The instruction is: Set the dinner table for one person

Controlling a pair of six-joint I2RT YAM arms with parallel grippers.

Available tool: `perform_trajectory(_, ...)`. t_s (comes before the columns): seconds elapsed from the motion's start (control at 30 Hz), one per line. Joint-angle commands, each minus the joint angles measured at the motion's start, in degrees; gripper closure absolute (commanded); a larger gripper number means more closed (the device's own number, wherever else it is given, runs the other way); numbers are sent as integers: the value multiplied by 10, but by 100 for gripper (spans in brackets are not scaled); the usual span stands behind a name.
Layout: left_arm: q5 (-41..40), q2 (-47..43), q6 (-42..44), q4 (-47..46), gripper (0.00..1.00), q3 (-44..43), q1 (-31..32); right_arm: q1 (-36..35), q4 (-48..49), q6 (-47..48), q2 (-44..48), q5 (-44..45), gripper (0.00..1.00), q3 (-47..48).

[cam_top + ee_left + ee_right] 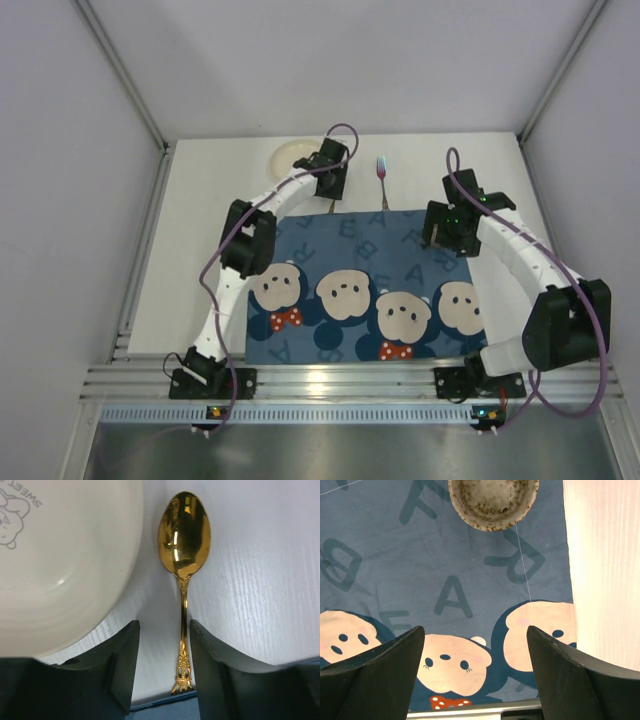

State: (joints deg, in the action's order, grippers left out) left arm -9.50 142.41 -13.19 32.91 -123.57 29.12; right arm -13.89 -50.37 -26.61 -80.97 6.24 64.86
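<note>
Left wrist: left tool (pixel 164 626) open astride the spoon (pixel 183 545) beside the plate (pixel 127 565) rim; right tool (pixel 475 630) wide, empty.

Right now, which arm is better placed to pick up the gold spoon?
Left. The left gripper, open, straddles the gold spoon at its handle. The right gripper hangs open over the placemat, facing a speckled bowl.

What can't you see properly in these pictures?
Spoon: top view, covered by the left end effector.
Bowl: right wrist view, top edge cuts it off.
Plate: left wrist view, edges cut it and its print after SWEET.
Fork: top view, too small to count prongs.
</note>
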Motion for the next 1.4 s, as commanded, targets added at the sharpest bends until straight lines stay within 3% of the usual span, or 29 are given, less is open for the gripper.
perform_trajectory(0.0, -32, 23, 26, -4, 52, -8, 16, -4, -10, -5, 23, 8, 17, -2)
perform_trajectory(0.07, -34, 31, 26, 4, 57, -7, 18, -4, -10, -3, 27, 9, 18, -4)
perform_trajectory(0.1, -33, 39, 26, 7, 66, -9, 18, -4, -11, -4, 32, 11, 18, -8)
perform_trajectory(0.17, -24, 46, 26, 15, 72, -11, 19, -5, -12, -5, 39, 12, 19, -13)
perform_trajectory(0.2, -20, 49, 26, 15, 83, -14, 19, -4, -13, -5, 45, 12, 19, -16)
perform_trajectory(0.33, -16, 58, 20, 15, 100, -24, 19, -4, -17, -3, 63, 15, 21, -32)
perform_trajectory(0.6, 10, 7, -2, -21, 100, -51, 25, -4, -31, -11, 128, 29, 21, -70)
perform_trajectory(0.93, -24, -114, -54, -90, 100, -70, 46, -4, -23, -34, 175, 18, 21, -106)
perform_trajectory(1.13, -46, -170, -54, -83, 100, -88, 53, -4, -18, -28, 187, 19, 21, -111)
perform_trajectory(1.23, -54, -203, -63, -57, 100, -70, 55, -5, -13, -26, 183, 14, 21, -109)
perform_trajectory(1.37, -62, -279, -131, -52, 100, 85, 69, -4, -12, -26, 175, 11, 18, -85)
